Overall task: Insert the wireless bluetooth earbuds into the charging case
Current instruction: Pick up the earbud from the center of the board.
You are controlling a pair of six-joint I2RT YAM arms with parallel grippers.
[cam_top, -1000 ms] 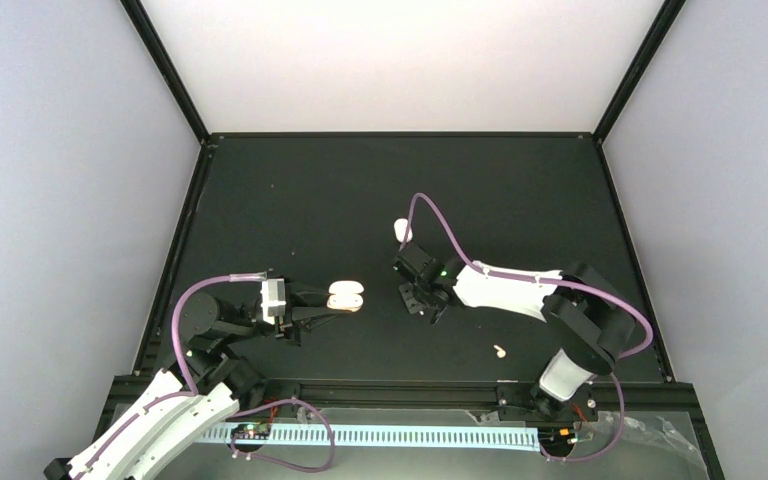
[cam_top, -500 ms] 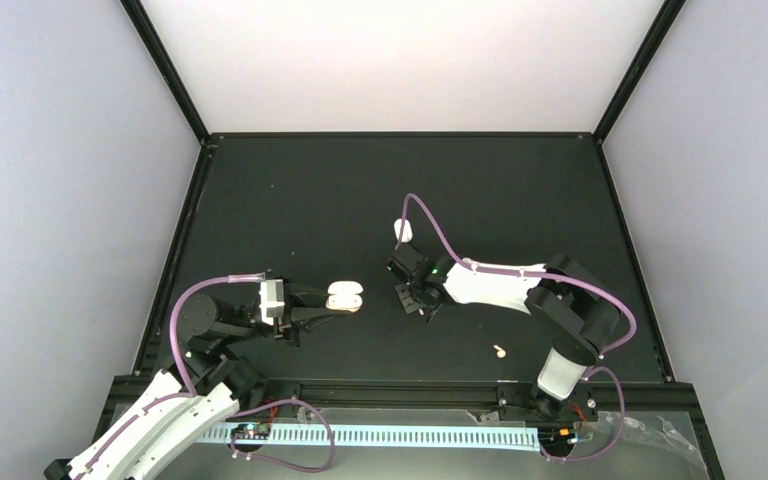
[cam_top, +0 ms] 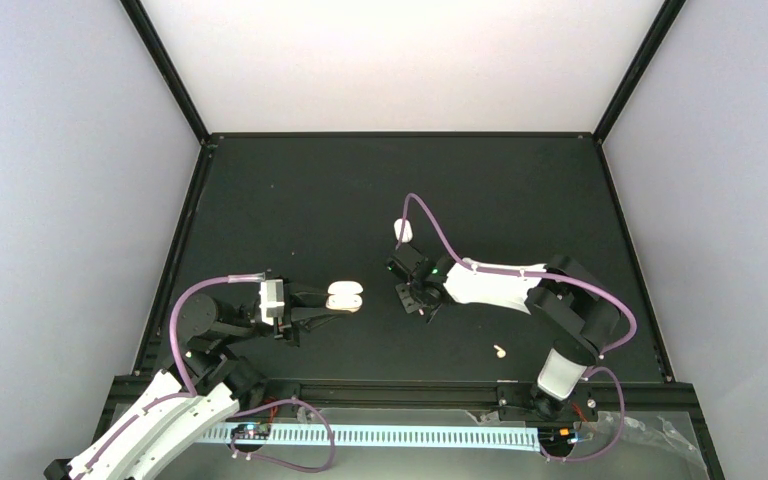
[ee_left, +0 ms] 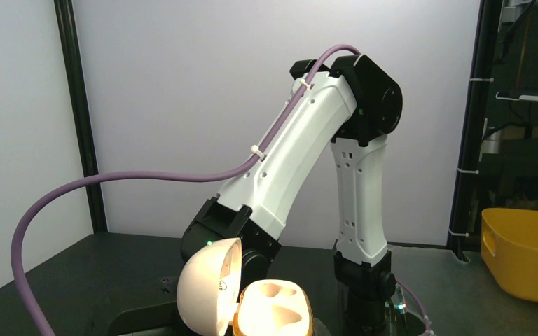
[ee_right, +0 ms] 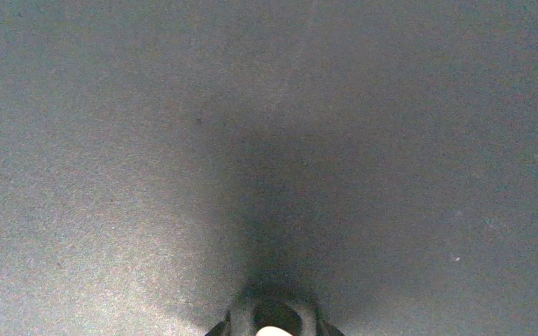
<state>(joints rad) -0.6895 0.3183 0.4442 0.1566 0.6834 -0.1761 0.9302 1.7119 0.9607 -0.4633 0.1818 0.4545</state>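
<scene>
The charging case point(cam_top: 346, 296) is white and glossy, with its lid open. My left gripper point(cam_top: 340, 303) is shut on it at the left middle of the black table. In the left wrist view the case point(ee_left: 274, 312) shows two empty sockets, and its lid point(ee_left: 204, 288) stands up on the left. My right gripper point(cam_top: 416, 297) points down, just right of the case. It is shut on a small cream-white earbud point(ee_right: 273, 331), only a sliver of which shows between the dark fingertips. A second earbud point(cam_top: 500, 351) lies on the table near the front right.
A small white rounded object point(cam_top: 402, 230) lies on the table behind my right gripper, and I cannot tell what it is. The black table point(cam_top: 520, 200) has raised black frame rails. A yellow bin point(ee_left: 525, 253) stands beyond the table in the left wrist view.
My right gripper has shifted a little to the left, toward the case, and then almost stopped. The left gripper and the case have not moved.
</scene>
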